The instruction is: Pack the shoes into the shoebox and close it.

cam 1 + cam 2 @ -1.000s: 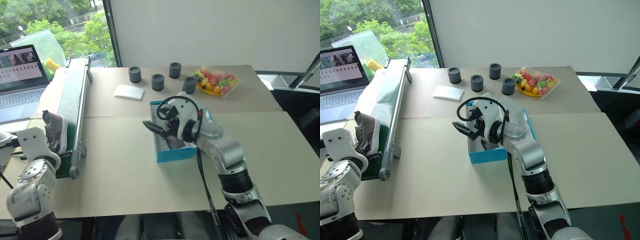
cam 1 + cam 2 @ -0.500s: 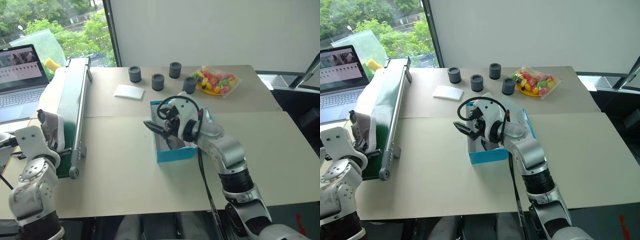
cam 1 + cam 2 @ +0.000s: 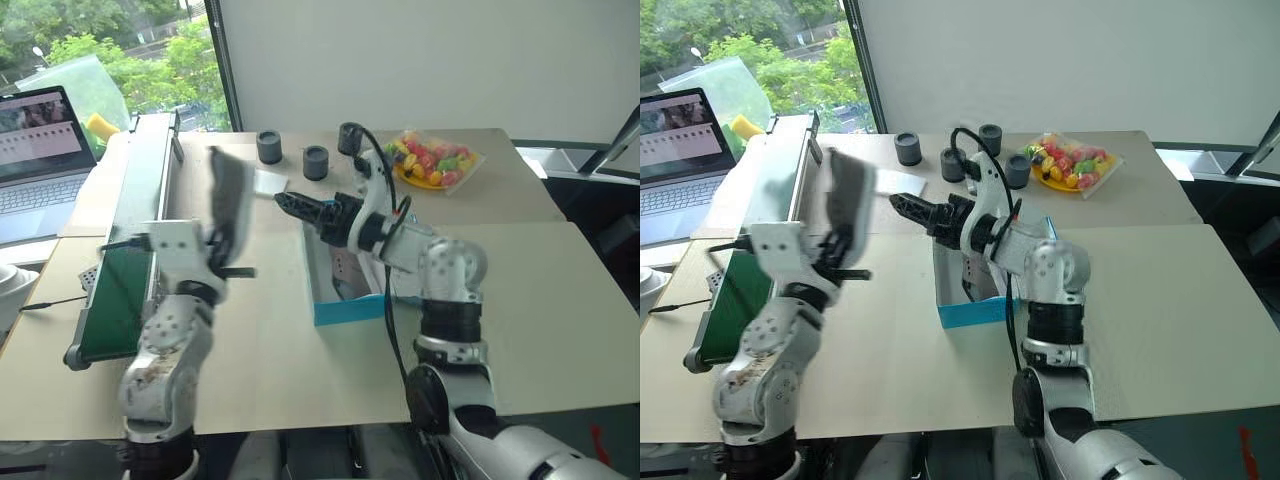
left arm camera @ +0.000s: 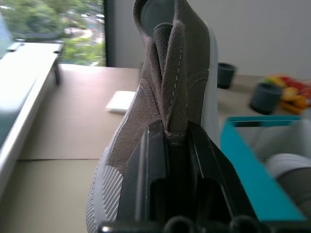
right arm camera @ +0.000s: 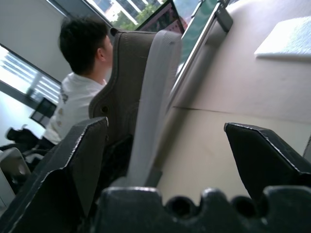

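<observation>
A grey shoe (image 4: 165,87) stands upright in the air, heel up and pale sole edge-on, clamped toward its toe end by the left end effector (image 3: 228,262), whose black fingers (image 4: 150,165) are pressed together on the fabric. It hangs over the tabletop (image 3: 270,340), beside the shoebox (image 3: 345,305) and apart from it. The box is bright blue outside and white within, open, with a second grey shoe (image 3: 348,285) lying inside. The left arm is bent, its forearm raised, and blurred. The right arm reaches across above the box, its end effector (image 3: 288,201) level and pointing toward the held shoe, black fingers (image 5: 68,160) spread wide and empty. The shoe's upper is soft woven cloth with stitched seams.
</observation>
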